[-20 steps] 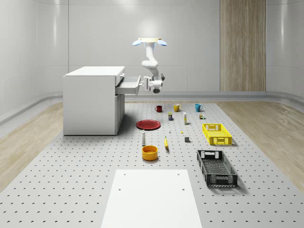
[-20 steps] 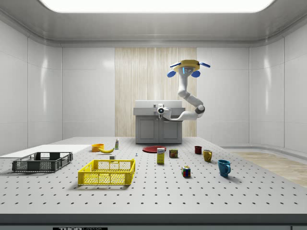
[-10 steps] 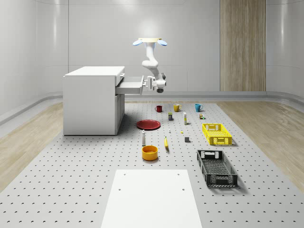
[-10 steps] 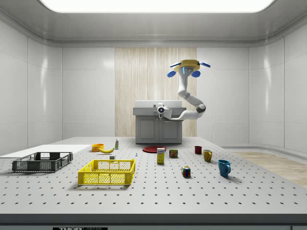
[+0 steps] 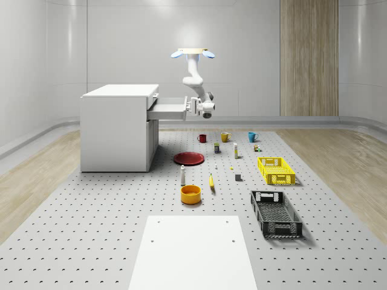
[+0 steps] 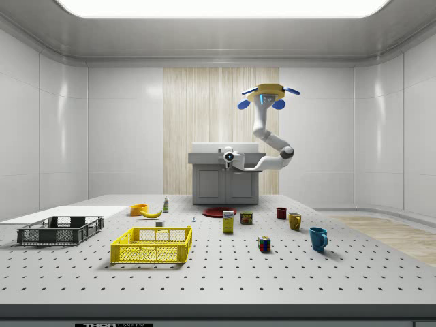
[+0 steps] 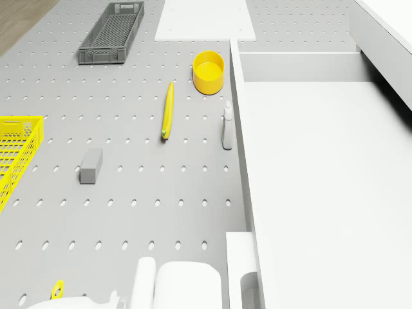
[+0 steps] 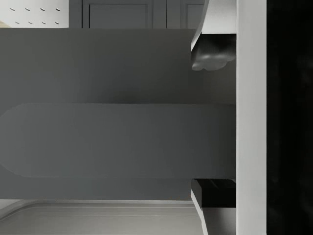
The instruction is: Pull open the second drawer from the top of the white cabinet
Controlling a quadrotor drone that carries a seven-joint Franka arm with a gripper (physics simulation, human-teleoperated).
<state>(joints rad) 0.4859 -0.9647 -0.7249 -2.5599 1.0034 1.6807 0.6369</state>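
The white cabinet (image 5: 115,130) stands at the whole-scene view's left. An upper drawer (image 5: 166,109) just below its top juts out toward that view's right, and its bare white inside (image 7: 322,161) lies under the drone camera. My gripper (image 5: 195,107) sits at the drawer's front, open around the handle. In the wrist view the grey handle bar (image 8: 117,139) runs between my two fingertips (image 8: 210,54). The drone (image 5: 192,54) hovers above the drawer's front end, with the arm bent down to it. In the side view the drone (image 6: 268,95) hangs right of the gripper (image 6: 227,157).
On the pegboard floor beyond the drawer lie a red plate (image 5: 188,158), a small bottle (image 5: 182,175), an orange bowl (image 5: 190,194) and a banana (image 5: 211,181). A yellow crate (image 5: 276,170), a black crate (image 5: 276,213) and mugs (image 5: 225,137) stand further right.
The drawer has slid further out toward the whole-scene view's right, with the gripper on its handle. The drone has shifted slightly the same way.
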